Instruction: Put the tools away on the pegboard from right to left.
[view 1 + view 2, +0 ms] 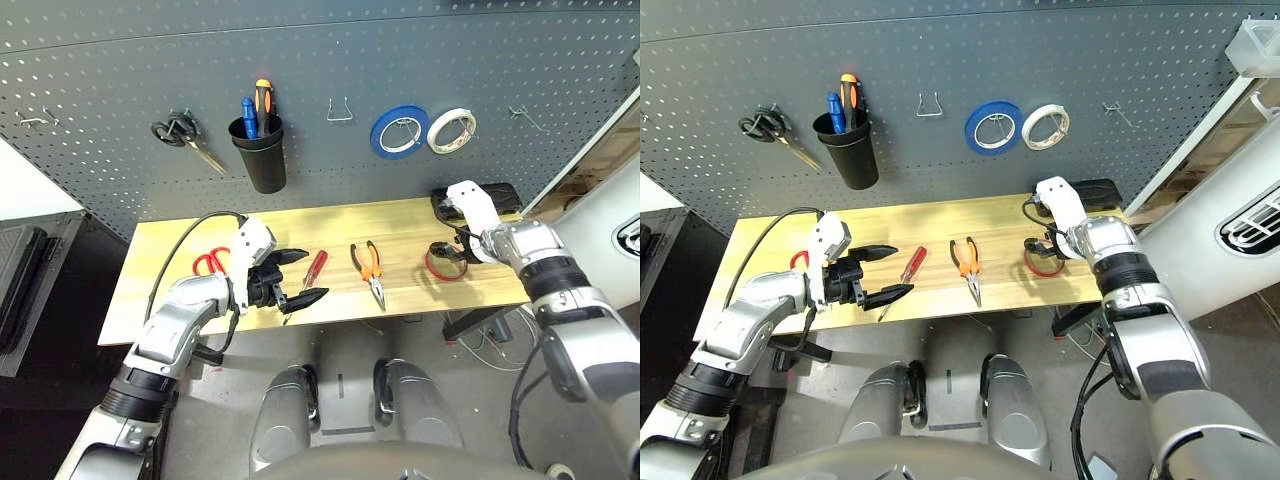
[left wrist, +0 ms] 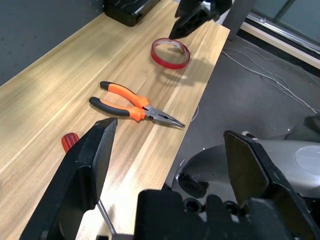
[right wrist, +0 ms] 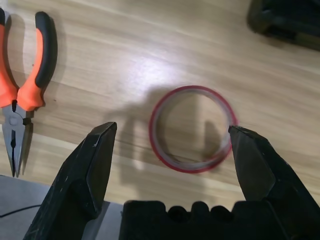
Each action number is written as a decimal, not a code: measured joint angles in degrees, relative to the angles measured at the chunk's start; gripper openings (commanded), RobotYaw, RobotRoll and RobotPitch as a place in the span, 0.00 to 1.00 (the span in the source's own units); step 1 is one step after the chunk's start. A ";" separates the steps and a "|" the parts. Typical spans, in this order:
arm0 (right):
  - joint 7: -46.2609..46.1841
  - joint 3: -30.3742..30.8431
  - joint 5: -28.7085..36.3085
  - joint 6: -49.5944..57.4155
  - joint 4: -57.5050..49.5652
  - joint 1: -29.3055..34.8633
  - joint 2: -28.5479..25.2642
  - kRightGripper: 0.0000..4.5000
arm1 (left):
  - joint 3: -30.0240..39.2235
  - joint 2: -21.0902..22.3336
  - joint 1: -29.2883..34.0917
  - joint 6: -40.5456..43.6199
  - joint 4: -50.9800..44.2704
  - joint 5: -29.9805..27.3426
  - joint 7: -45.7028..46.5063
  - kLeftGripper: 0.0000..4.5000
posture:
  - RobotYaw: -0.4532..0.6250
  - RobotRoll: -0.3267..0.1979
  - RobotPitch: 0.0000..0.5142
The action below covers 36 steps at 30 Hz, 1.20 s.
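A thin red tape ring (image 3: 192, 129) lies flat near the right end of the wooden table (image 1: 170, 240). My right gripper (image 3: 172, 131) hovers open just above the ring, one finger on each side. Left of the ring lie orange-and-black pliers (image 1: 369, 268), then a red-handled screwdriver (image 1: 314, 268), then small red-handled scissors (image 1: 209, 263) partly hidden behind my left arm. My left gripper (image 1: 311, 275) is open and empty at the table's front edge, its fingers well above the table top. The dark grey pegboard (image 1: 330, 50) rises behind the table.
On the pegboard hang black-handled scissors (image 1: 185, 135), a black cup (image 1: 260, 155) with screwdrivers, a blue tape roll (image 1: 399, 131) and a white tape roll (image 1: 451, 130). Bare hooks (image 1: 342, 110) sit between and beside them. A black case (image 1: 500, 193) lies at the table's back right.
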 measured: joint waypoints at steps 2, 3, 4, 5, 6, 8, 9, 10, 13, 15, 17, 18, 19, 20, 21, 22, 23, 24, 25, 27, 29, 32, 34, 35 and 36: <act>-0.47 0.00 -0.20 -1.08 2.82 -0.51 0.91 1.00 | -0.13 0.00 0.10 0.00 -0.13 0.19 -0.02 0.99 | 0.35 0.62 0.21; -0.69 0.00 -0.48 -1.56 3.85 -0.62 1.33 1.00 | -0.22 0.00 0.21 0.00 -0.22 0.30 -0.01 0.99 | 0.35 0.62 0.21; -0.96 -0.01 -0.59 -2.12 5.01 -0.84 1.73 1.00 | -0.31 0.00 0.38 0.01 -0.33 0.41 -0.01 0.99 | 0.36 0.62 0.20; -1.25 -0.03 -0.72 -2.63 5.93 -0.97 2.04 1.00 | -0.38 0.00 0.55 0.01 -0.47 0.46 -0.01 0.99 | 0.36 0.62 0.20; -1.58 -0.08 -0.91 -3.32 6.92 -1.17 2.43 1.00 | -0.38 0.00 0.87 0.01 -0.72 0.51 0.00 0.99 | 0.36 0.62 0.20; -2.46 -0.09 -1.16 -4.44 8.87 -1.64 3.20 1.00 | -0.45 -0.08 1.21 0.02 -1.10 0.65 0.03 0.99 | 0.37 0.62 0.21; -2.95 -0.11 -1.22 -5.02 9.99 -1.96 3.62 1.00 | -0.45 -0.10 1.37 0.03 -1.45 0.70 0.12 0.99 | 0.37 0.62 0.22; -3.43 -0.12 -1.24 -5.53 10.81 -2.15 3.98 1.00 | -0.46 -0.11 1.57 0.09 -1.98 0.76 0.27 0.99 | 0.37 0.62 0.22; -4.53 -0.24 -1.35 -6.95 13.36 -2.66 4.64 1.00 | -0.46 -0.25 1.79 0.29 -2.76 0.83 0.59 0.99 | 0.37 0.62 0.24; -5.03 -0.32 -1.45 -7.76 14.51 -2.88 4.98 1.00 | -0.45 -0.25 1.85 0.48 -2.83 0.83 0.66 0.99 | 0.37 0.62 0.24; -5.54 -0.41 -1.66 -8.40 15.13 -2.88 5.25 1.00 | -0.43 -0.24 2.16 0.59 -3.14 0.83 0.82 0.99 | 0.38 0.62 0.25; -5.88 -0.53 -1.70 -8.86 15.72 -2.89 5.40 1.00 | -0.44 -0.24 2.32 0.68 -3.47 0.83 0.97 0.99 | 0.38 0.62 0.25; -6.19 -0.57 -1.74 -9.05 16.21 -2.89 5.52 1.00 | -0.42 -0.23 2.37 0.79 -3.79 0.82 1.01 0.99 | 0.38 0.62 0.25; -6.46 -0.60 -1.80 -9.28 16.63 -2.89 5.69 1.00 | -0.36 -0.23 2.48 0.92 -4.40 0.81 1.06 0.99 | 0.39 0.62 0.26; -6.66 -0.63 -1.86 -9.46 16.93 -2.88 5.93 1.00 | -0.36 -0.23 2.62 1.06 -4.90 0.76 1.12 0.99 | 0.39 0.62 0.27; -6.78 -0.64 -1.90 -9.57 17.06 -2.88 6.19 1.00 | -0.35 -0.24 2.78 1.22 -5.29 0.73 1.16 0.99 | 0.39 0.62 0.27; -6.89 -0.69 -1.90 -9.75 17.15 -2.88 6.37 1.00 | -0.35 -0.25 2.99 1.50 -5.73 0.70 1.28 0.99 | 0.39 0.62 0.28; -7.10 -0.78 -1.91 -9.96 17.44 -2.88 6.45 1.00 | -0.35 -0.30 3.39 1.99 -6.48 0.67 1.52 0.99 | 0.39 0.62 0.29; -7.31 -0.86 -1.92 -10.08 17.88 -2.87 6.45 1.00 | -0.36 -0.36 3.71 2.29 -7.04 0.63 1.65 0.99 | 0.39 0.62 0.29; -7.55 -0.94 -1.95 -10.31 18.48 -2.86 6.51 1.00 | -0.36 -0.38 4.28 2.87 -7.61 0.55 1.91 0.99 | 0.40 0.62 0.31; -7.75 -1.21 -1.95 -10.49 18.85 -2.86 6.59 1.00 | -0.37 -0.37 4.79 3.44 -8.19 0.50 2.00 0.99 | 0.40 0.62 0.31; -8.58 -1.98 -1.94 -10.83 19.17 -2.86 6.67 0.91 | -0.36 -0.36 5.25 3.93 -9.39 0.45 2.14 1.00 | 0.40 0.62 0.32; -8.83 -2.18 -1.96 -11.00 19.28 -2.86 6.67 0.80 | -0.34 -0.34 5.32 4.13 -9.44 0.44 2.15 1.00 | 0.40 0.62 0.32; -8.97 -2.26 -1.97 -11.07 19.34 -2.85 6.67 0.73 | -0.34 -0.34 5.35 4.20 -9.45 0.43 2.15 1.00 | 0.40 0.62 0.32; -9.15 -2.41 -1.98 -11.16 19.42 -2.85 6.67 0.63 | -0.33 -0.34 5.34 4.26 -9.46 0.43 2.16 1.00 | 0.40 0.62 0.32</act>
